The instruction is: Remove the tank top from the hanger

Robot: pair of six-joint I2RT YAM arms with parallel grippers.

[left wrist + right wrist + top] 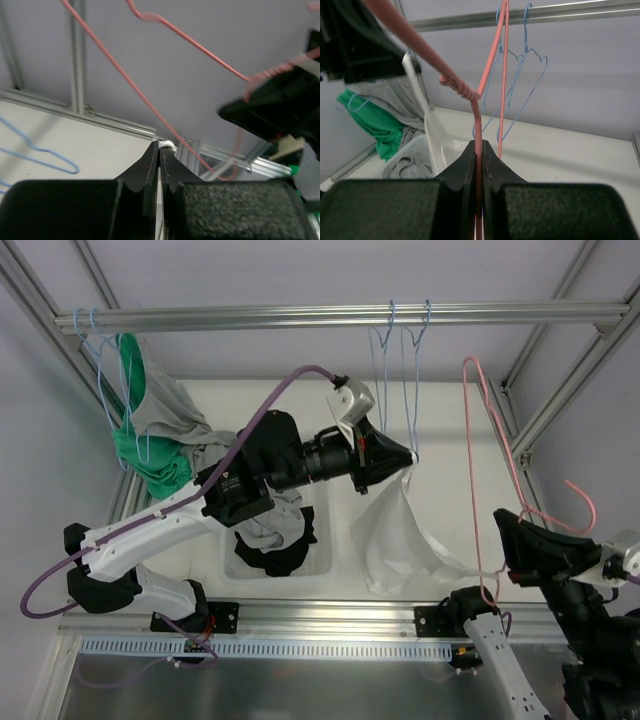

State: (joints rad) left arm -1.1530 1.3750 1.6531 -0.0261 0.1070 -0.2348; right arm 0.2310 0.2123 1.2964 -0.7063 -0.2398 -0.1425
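The white tank top point(395, 530) hangs below my left gripper point(408, 456), which is shut on its upper edge. A bit of white cloth point(169, 145) pokes out between the closed tips of that gripper point(160, 148). One thin strap stretches right to the pink wire hanger point(478, 440). My right gripper point(502, 523) is shut on that hanger near its twisted neck. In the right wrist view the pink wire point(479, 120) runs between the tips of this gripper point(478, 146), and the white strap point(427, 122) is at the left. The hanger point(200, 50) also crosses the left wrist view.
A white bin point(322, 570) with grey and dark clothes stands below the left arm. Green and grey garments point(150, 435) hang on blue hangers at the left. Two bare blue hangers point(400, 360) hang from the aluminium rail point(250, 316). Frame posts stand at both sides.
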